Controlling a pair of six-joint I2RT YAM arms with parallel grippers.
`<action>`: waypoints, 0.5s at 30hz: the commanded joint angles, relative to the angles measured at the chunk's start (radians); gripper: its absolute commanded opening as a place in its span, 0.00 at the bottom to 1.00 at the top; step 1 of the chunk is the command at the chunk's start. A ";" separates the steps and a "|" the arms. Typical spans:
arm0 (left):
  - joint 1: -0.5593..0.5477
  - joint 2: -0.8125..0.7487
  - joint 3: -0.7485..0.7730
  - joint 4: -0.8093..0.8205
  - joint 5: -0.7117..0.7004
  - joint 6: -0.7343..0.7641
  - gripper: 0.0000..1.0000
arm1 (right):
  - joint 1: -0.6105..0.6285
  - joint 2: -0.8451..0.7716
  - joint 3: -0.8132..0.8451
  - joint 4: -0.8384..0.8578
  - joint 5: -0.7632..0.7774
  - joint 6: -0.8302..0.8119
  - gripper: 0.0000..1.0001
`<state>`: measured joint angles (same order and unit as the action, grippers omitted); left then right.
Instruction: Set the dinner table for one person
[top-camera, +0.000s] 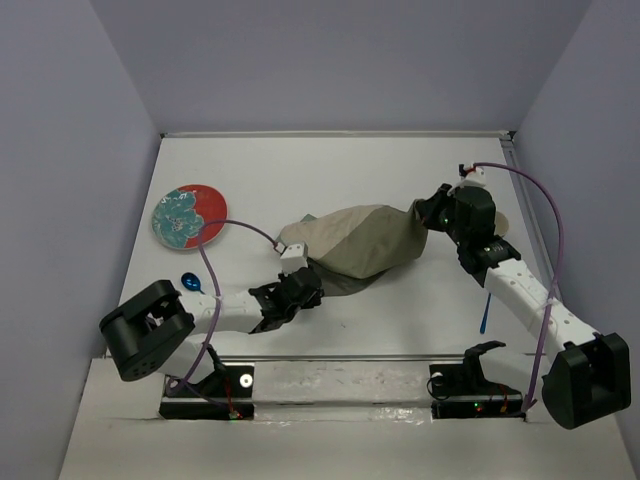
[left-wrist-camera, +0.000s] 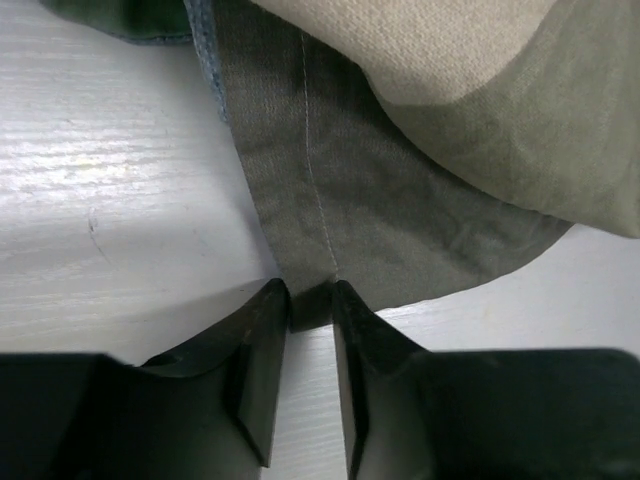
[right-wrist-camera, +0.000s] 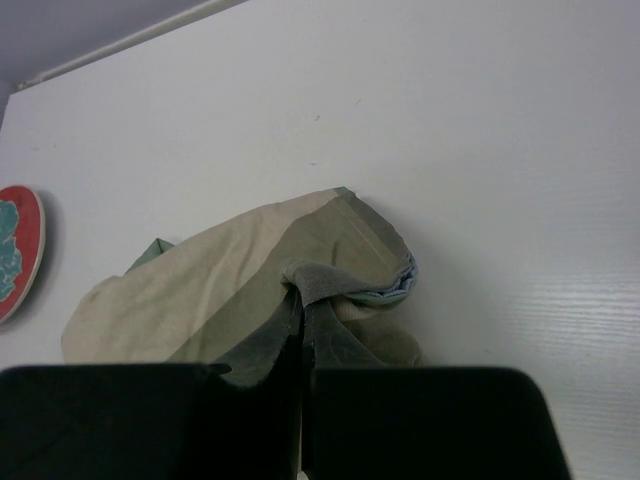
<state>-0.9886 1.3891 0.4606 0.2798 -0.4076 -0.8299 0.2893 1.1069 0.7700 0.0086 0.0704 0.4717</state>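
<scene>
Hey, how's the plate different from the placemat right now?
The plate is round, red and teal; the placemat is olive and beige cloth. The plate lies flat; the placemat is bunched up. The plate sits free; the left gripper and right gripper pinch the placemat. Both rest on the table.

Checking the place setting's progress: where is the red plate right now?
In the top view the red plate lies on the dinner table's left side near the wall, beyond a small blue utensil, left of the bunched placemat.

dinner table (right-wrist-camera: 480, 150), plate (right-wrist-camera: 15, 250) cropped, blue utensil (top-camera: 191, 282) indistinct
</scene>
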 joint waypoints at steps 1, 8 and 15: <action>-0.007 0.019 0.007 -0.031 -0.036 0.021 0.32 | 0.001 -0.024 0.005 0.059 -0.004 -0.004 0.00; -0.007 -0.082 0.033 -0.102 -0.071 0.084 0.00 | 0.001 -0.064 0.023 0.028 -0.004 -0.010 0.00; 0.112 -0.451 0.148 -0.275 -0.102 0.222 0.00 | 0.001 -0.178 0.095 -0.126 -0.021 -0.027 0.00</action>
<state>-0.9737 1.1259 0.4889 0.0937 -0.4503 -0.7166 0.2893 1.0138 0.7734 -0.0456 0.0662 0.4671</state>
